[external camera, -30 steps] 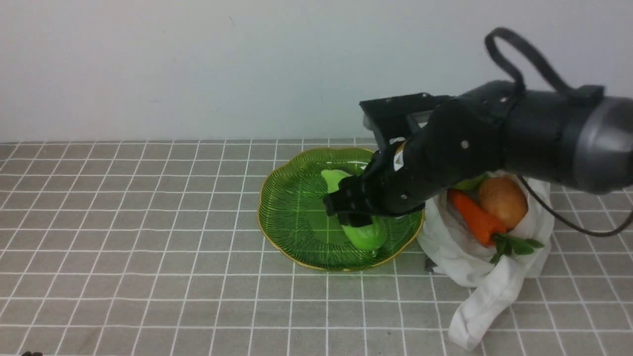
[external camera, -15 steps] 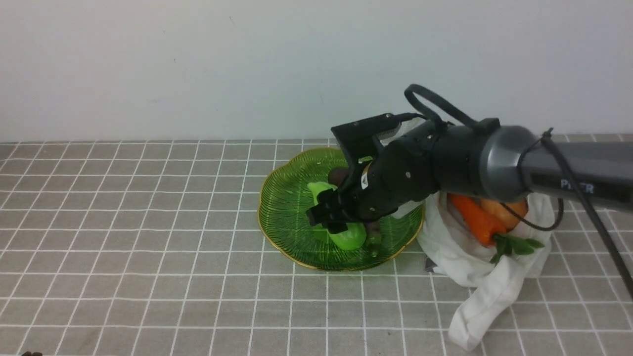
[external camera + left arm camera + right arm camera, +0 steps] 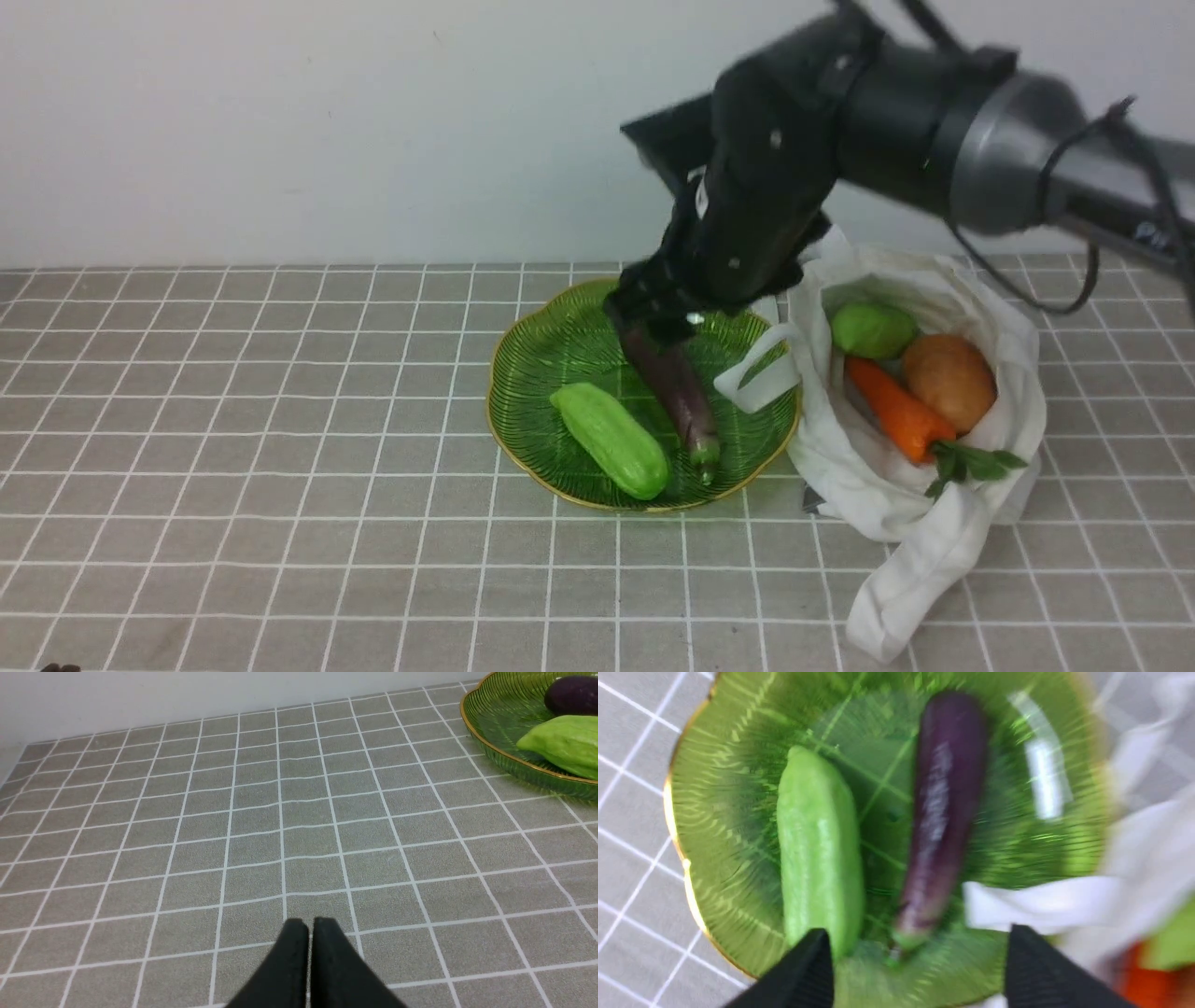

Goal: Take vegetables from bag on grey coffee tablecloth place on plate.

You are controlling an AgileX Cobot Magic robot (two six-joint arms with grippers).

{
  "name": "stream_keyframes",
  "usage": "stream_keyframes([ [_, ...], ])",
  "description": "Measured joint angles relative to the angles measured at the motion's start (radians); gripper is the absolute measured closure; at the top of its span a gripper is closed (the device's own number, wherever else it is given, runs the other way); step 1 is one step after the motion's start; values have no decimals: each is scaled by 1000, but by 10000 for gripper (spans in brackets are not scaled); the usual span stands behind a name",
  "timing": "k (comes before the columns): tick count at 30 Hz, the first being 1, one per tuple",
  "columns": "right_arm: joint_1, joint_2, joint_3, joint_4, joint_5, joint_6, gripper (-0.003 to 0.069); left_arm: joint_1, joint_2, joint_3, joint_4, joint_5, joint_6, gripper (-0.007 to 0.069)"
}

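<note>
Front view: one plate [image 3: 560, 448] bears two vegetables [image 3: 611, 439]; one bag [image 3: 840, 476] holds three; right pincer [image 3: 920, 970] apart, left pincer [image 3: 310, 952] together.

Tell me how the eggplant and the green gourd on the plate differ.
The eggplant is dark purple; the gourd is bright green. The eggplant has a smooth skin, while the gourd shows lengthwise ridges. The eggplant is slimmer than the gourd. Both are glossy and lie on the plate.

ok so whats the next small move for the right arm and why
Probably draw the open right gripper up and away from the plate: it holds nothing, the gourd and eggplant lie on the plate, while the carrot, potato and a green vegetable are in the bag.
</note>
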Motion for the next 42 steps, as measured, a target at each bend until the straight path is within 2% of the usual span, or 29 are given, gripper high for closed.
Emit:
stream_keyframes([
  [3, 0, -62, -74, -19, 31, -43, 367, 0, 0, 0, 0, 0, 0, 629],
  [8, 0, -270, -53, 12, 55, -64, 573, 0, 0, 0, 0, 0, 0, 629],
  [11, 0, -438, 17, 26, 56, -65, 648, 0, 0, 0, 0, 0, 0, 629],
  [15, 0, -621, 145, 26, 61, -57, 670, 0, 0, 0, 0, 0, 0, 629],
  [21, 0, -1048, 583, 29, 31, 31, 673, 0, 0, 0, 0, 0, 0, 629],
  [24, 0, -1285, 860, 29, -183, 52, 673, 0, 0, 0, 0, 0, 0, 629],
  [25, 0, -1301, 880, 29, -201, 53, 673, 0, 0, 0, 0, 0, 0, 629],
  [26, 0, -1447, 1053, 29, -384, 56, 673, 0, 0, 0, 0, 0, 0, 629],
  [27, 0, -1512, 1128, 29, -491, 56, 673, 0, 0, 0, 0, 0, 0, 629],
  [31, 0, -1802, 1413, 26, -840, 56, 673, 0, 0, 0, 0, 0, 0, 629],
  [36, 0, -1959, 1546, -4, -985, 56, 673, 0, 0, 0, 0, 0, 0, 629],
  [42, 0, -1962, 1585, -43, -967, 56, 673, 0, 0, 0, 0, 0, 0, 629],
])
